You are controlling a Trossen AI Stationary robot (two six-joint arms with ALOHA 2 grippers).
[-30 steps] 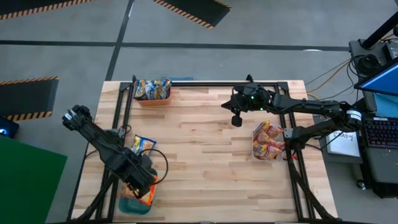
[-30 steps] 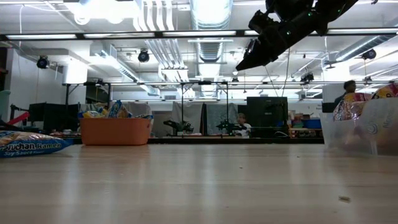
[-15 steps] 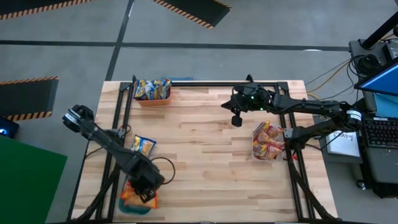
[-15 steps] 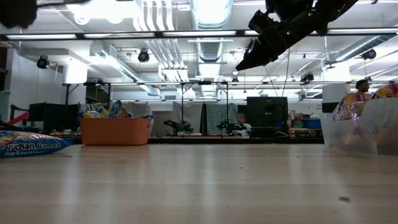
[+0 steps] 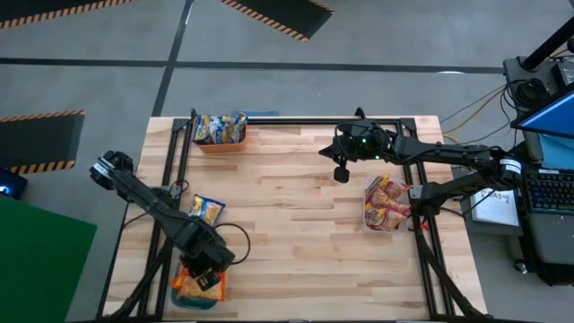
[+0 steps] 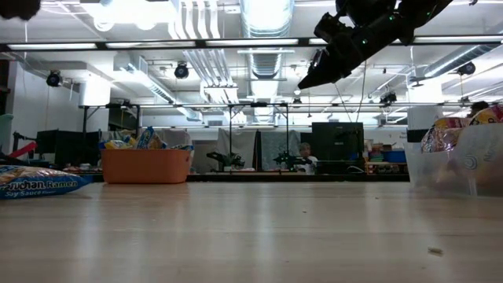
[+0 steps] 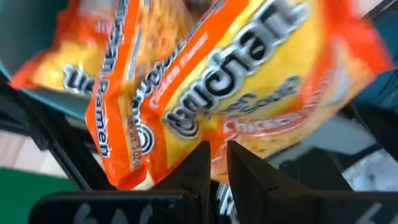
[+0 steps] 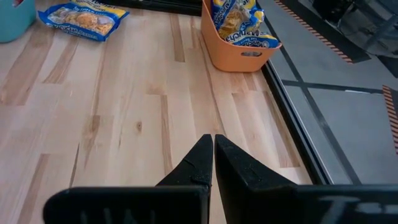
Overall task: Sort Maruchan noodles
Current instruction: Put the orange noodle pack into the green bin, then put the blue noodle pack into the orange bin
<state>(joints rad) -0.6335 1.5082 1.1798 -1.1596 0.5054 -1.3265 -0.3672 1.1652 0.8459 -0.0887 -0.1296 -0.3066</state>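
My left gripper (image 5: 207, 274) hangs over the teal bin (image 5: 181, 298) at the table's near left corner, shut on an orange Maruchan packet (image 7: 249, 81). A second orange packet (image 7: 106, 68) lies beside it in the bin. One blue-and-yellow packet (image 5: 206, 211) lies flat on the table a little farther in. More blue-and-yellow packets (image 5: 220, 128) fill the orange bin (image 6: 145, 167) at the far left. Red and pink packets (image 5: 387, 199) sit in the clear bin (image 6: 464, 165) at the right edge. My right gripper (image 5: 341, 173) hovers shut above the far middle of the table. My left gripper pinches the orange packet by its edge (image 7: 217, 163), which shows in the narrow gap between the two fingers (image 7: 199, 168). The fingers come from above, pointing down into the teal bin. The packet spreads out beyond the fingertips over the other orange packet; whether it rests on that packet I cannot tell.
A black frame rail (image 5: 296, 120) runs along the table's far edge and down both sides. Bare wood (image 5: 296, 224) lies between the bins. A desk with a monitor and cables (image 5: 538, 135) stands past the right edge. A person (image 6: 303, 151) is far back in the room.
My left gripper has come down and shifted a little toward the table's near edge over the teal bin, and has closed on the orange packet. More of the bin's orange contents now show beside the gripper. My right arm has kept still.
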